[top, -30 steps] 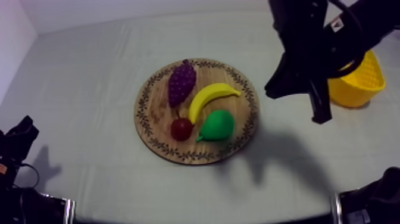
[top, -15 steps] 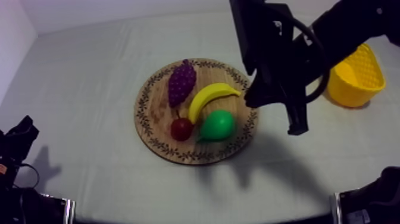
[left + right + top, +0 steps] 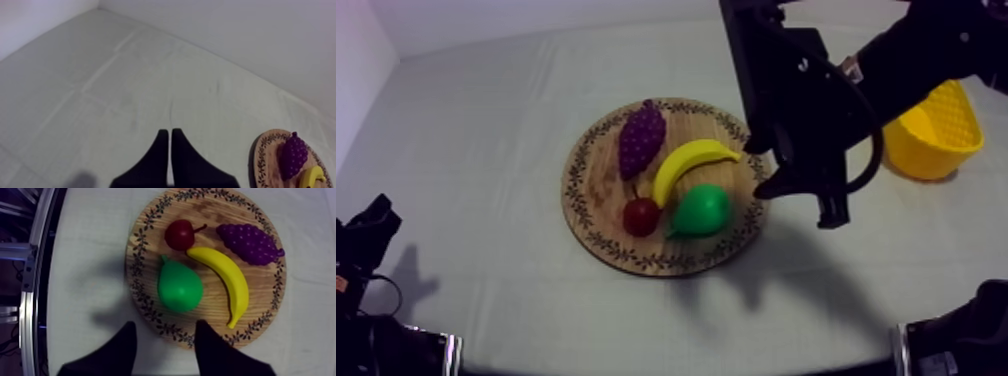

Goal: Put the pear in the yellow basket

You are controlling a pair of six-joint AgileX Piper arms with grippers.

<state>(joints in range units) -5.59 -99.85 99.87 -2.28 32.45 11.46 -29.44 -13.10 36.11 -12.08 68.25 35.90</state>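
Green pear point(image 3: 701, 211) on the board point(image 3: 594, 180) by its front-right rim, banana point(image 3: 691, 165) just behind it, small red fruit point(image 3: 641, 215) just beside it. The right claw point(image 3: 804, 200) hangs half open, holding nothing, at the board's right rim, with the pear just ahead of its fingertips point(image 3: 207, 338) and apart from them. Yellow basket point(image 3: 936, 135) near the right edge of the surface point(image 3: 486, 120), well apart from the pear; left claw point(image 3: 167, 134) narrow, fingers together, near the front-left corner.

You're seeing table point(image 3: 476, 130) slantwise from above; right wrist looking down close on wooden board point(image 3: 210, 210); left wrist, low, sharing it.
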